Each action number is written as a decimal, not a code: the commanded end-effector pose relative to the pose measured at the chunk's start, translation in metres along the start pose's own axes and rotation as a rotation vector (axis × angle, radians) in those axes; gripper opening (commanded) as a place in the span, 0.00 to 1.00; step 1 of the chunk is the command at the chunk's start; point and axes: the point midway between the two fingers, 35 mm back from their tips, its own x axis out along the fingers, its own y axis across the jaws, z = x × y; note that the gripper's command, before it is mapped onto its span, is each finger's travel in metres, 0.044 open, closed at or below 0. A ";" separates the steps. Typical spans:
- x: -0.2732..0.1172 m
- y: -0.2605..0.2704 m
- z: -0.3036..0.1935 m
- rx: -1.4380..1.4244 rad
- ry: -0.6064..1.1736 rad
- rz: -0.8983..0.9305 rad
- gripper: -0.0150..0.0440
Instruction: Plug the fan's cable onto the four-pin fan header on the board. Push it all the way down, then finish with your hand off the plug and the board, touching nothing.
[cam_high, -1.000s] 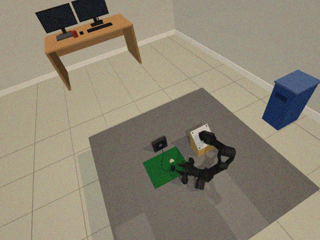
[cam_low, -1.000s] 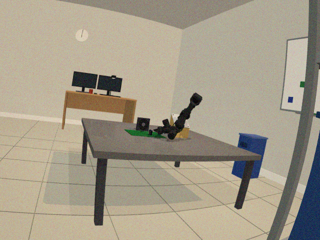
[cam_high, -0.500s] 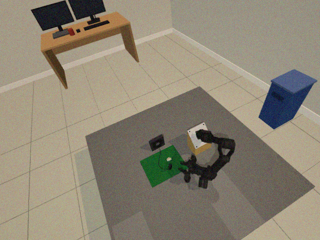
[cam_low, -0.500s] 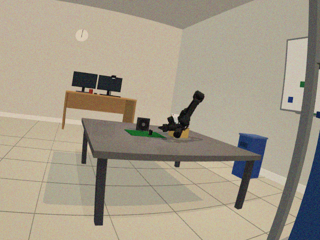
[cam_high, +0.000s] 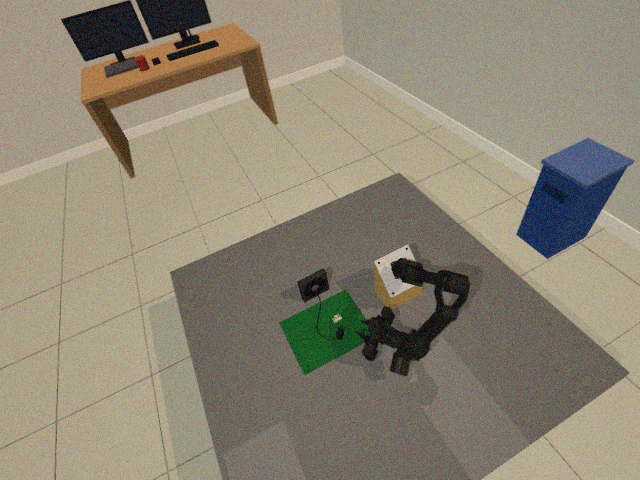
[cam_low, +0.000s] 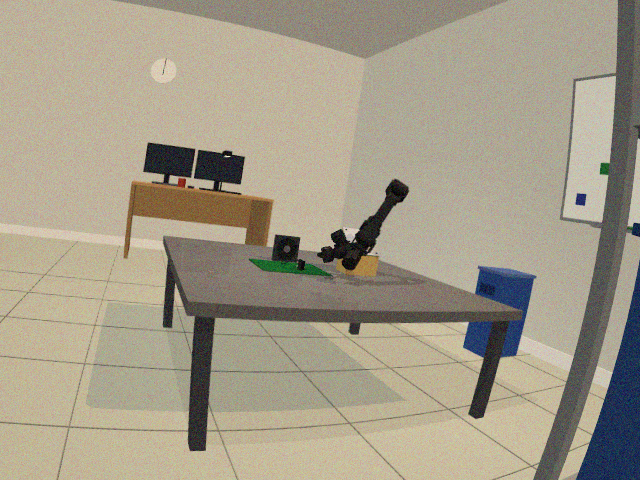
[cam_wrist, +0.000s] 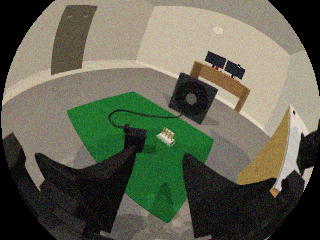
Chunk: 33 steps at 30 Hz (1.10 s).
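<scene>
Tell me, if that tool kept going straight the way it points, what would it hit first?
Probably the black plug, lying on the green board just ahead of the tool. The white header sits beside it, slightly right. Depth is hard to judge; the tool might touch the board first.

A grey table (cam_high: 289, 418) on dark legs carries everything here. Flat on its top lies the green board (cam_high: 310, 343), and just behind the board's far edge stands the black fan (cam_high: 313, 284), upright. To the right of the board sits a tan block with a white top (cam_high: 400, 299), the arm's base mounted on it.
</scene>
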 end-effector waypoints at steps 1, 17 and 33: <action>0.007 -0.005 -0.001 -0.033 0.070 -0.067 0.60; 0.026 -0.019 -0.006 -0.127 0.408 -0.230 0.60; 0.029 -0.016 -0.006 -0.166 0.780 -0.202 0.60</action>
